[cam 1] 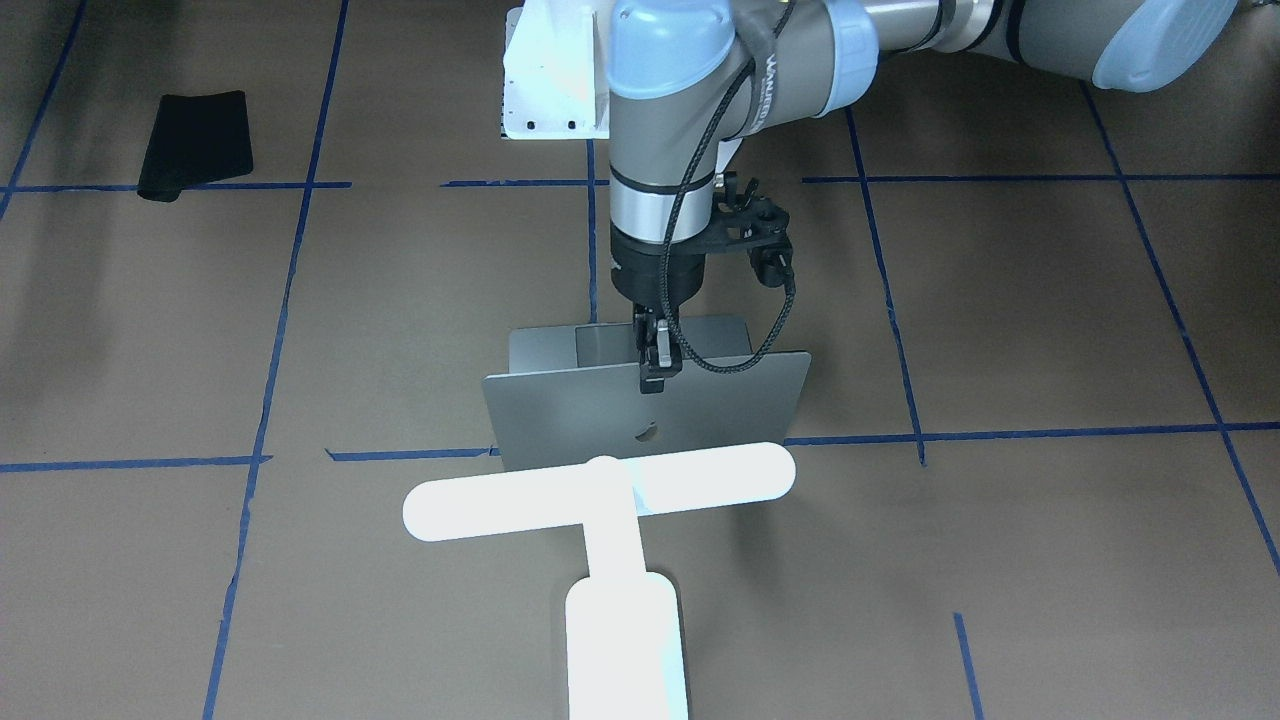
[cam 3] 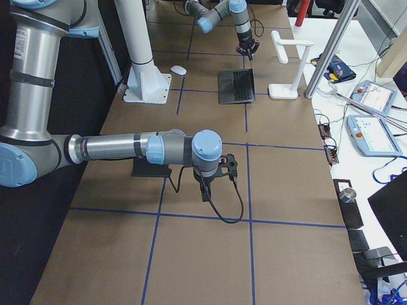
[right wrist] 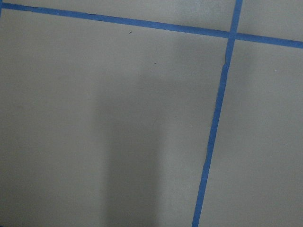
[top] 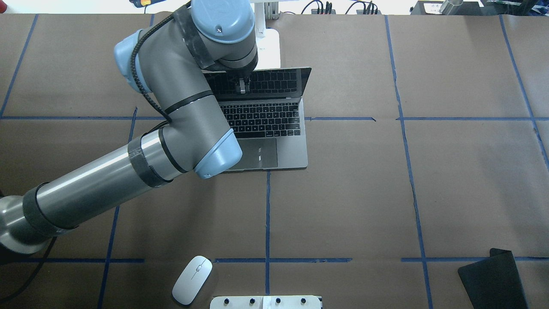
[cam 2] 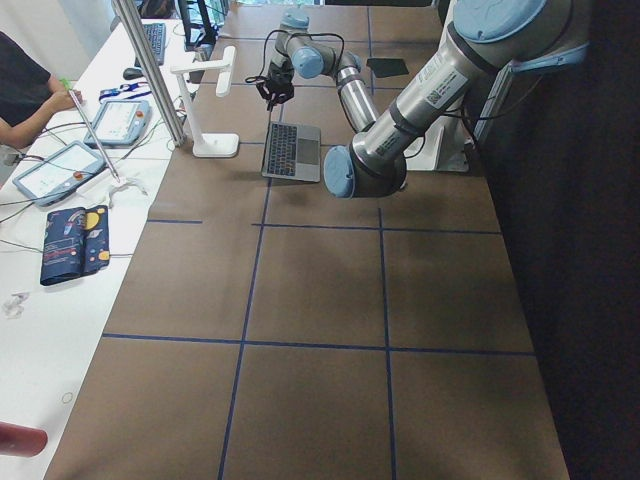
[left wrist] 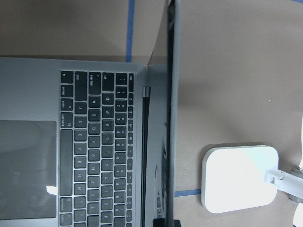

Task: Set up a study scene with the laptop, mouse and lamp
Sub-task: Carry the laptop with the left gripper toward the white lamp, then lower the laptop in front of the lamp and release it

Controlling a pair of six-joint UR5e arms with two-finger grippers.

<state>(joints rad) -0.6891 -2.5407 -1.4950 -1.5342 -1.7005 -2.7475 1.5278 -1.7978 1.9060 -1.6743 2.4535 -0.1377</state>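
Observation:
The laptop (top: 274,128) stands open at the far middle of the table, its silver lid (cam 1: 650,415) nearly upright, with the logo facing the front camera. My left gripper (cam 1: 652,368) comes down onto the lid's top edge and is shut on it; it also shows in the overhead view (top: 242,88). The glowing white lamp (cam 1: 600,490) stands just beyond the lid, its base (left wrist: 240,178) on the table. The white mouse (top: 192,280) lies near the robot's side. My right gripper (cam 3: 205,192) hangs over bare table; I cannot tell its jaw state.
A black mat (top: 493,279) lies at the near right corner, under my right arm. The white bolted pedestal (top: 266,302) stands at the robot's edge, close to the mouse. Blue tape lines (right wrist: 215,123) cross the brown table. Operators' benches with tablets (cam 2: 70,165) flank the far side.

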